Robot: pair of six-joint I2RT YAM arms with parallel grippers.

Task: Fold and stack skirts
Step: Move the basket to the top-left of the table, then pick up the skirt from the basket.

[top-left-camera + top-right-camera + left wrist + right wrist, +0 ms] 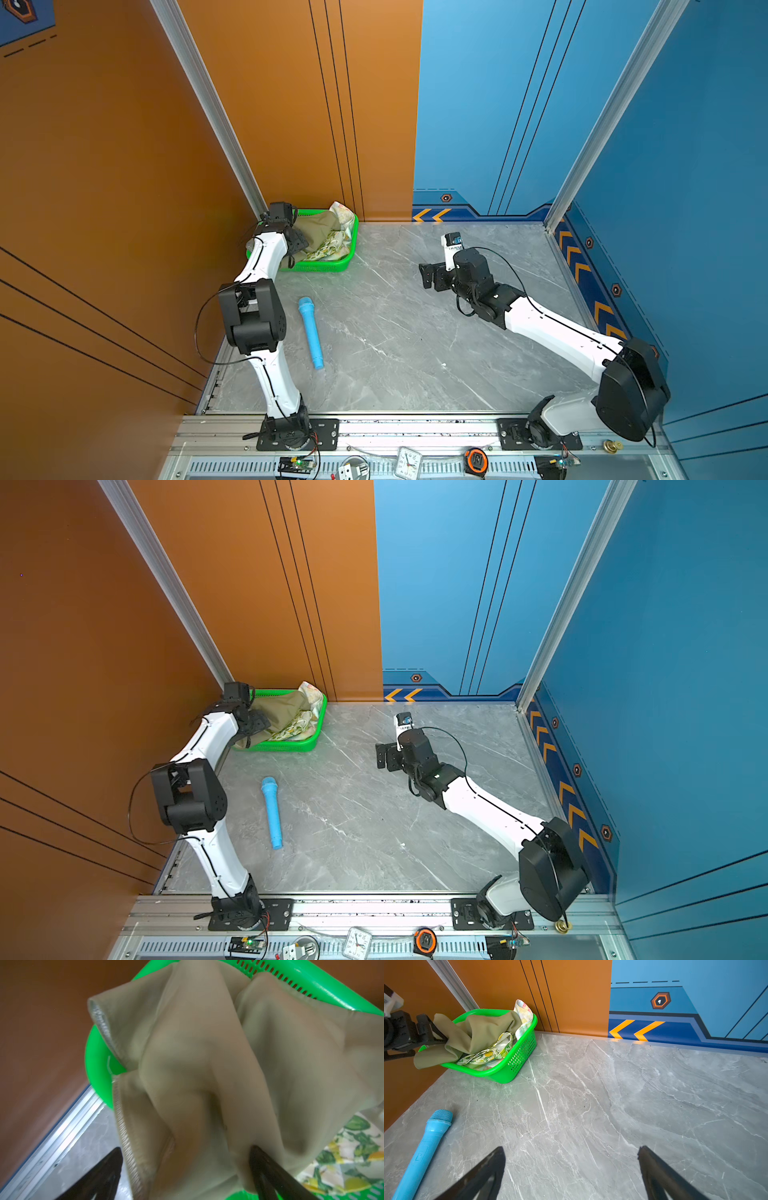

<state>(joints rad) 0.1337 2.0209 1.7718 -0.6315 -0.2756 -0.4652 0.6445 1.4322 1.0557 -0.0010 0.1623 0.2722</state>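
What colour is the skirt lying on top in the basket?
The top skirt is plain olive-green; right wrist view shows it best.

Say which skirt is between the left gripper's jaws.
The plain olive-green skirt, topmost in the basket; the lemon-print skirt and pink-floral skirt lie beneath or beside it, outside the left gripper.

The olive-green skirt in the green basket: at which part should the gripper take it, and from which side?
Probably at the raised fold beside the stitched hem, where the olive-green skirt spills over the rim of the basket nearest the left arm. Come from above: this skirt lies on top, and that fold is clear of the lemon skirt. The left gripper stands open astride it.
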